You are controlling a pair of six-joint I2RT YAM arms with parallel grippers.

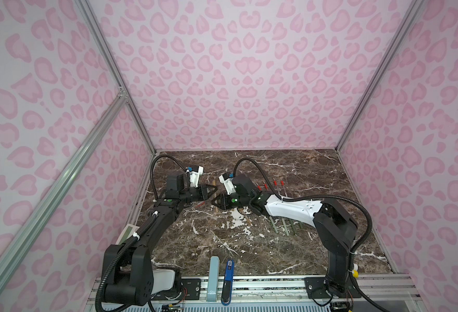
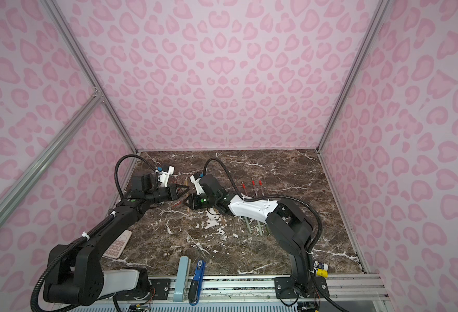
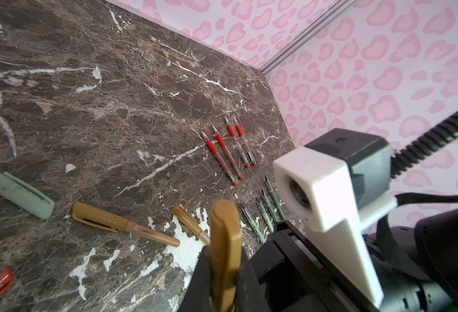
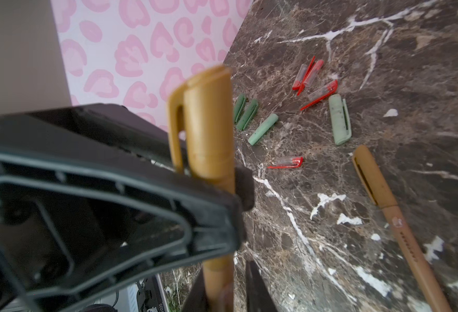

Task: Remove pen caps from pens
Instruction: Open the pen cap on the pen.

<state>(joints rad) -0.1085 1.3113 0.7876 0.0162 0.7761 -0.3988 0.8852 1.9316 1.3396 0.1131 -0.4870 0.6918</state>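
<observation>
A tan-brown pen (image 1: 214, 186) hangs above the table (image 1: 263, 243), held in my left gripper with its cap (image 4: 209, 113) on. My left gripper (image 3: 225, 250) is shut on the cap's lower part. The clip end sticks out past its fingers (image 4: 141, 205). My right gripper (image 4: 226, 270) is closing on the barrel (image 4: 218, 281) just below. In both top views the two grippers meet tip to tip, left (image 1: 211, 190) (image 2: 185, 189) and right (image 1: 216, 201) (image 2: 187, 201). Loose red caps (image 4: 307, 77) and green caps (image 4: 340, 120) lie on the table.
Several uncapped red pens (image 3: 227, 151) and green pens (image 3: 268, 210) lie in rows under the right arm. Two capped tan pens (image 3: 125, 225) (image 3: 192, 224) lie close by. A pale-blue case (image 1: 213, 278), a blue-and-black tool (image 1: 228, 281) and a pink calculator (image 2: 117, 245) sit at the front.
</observation>
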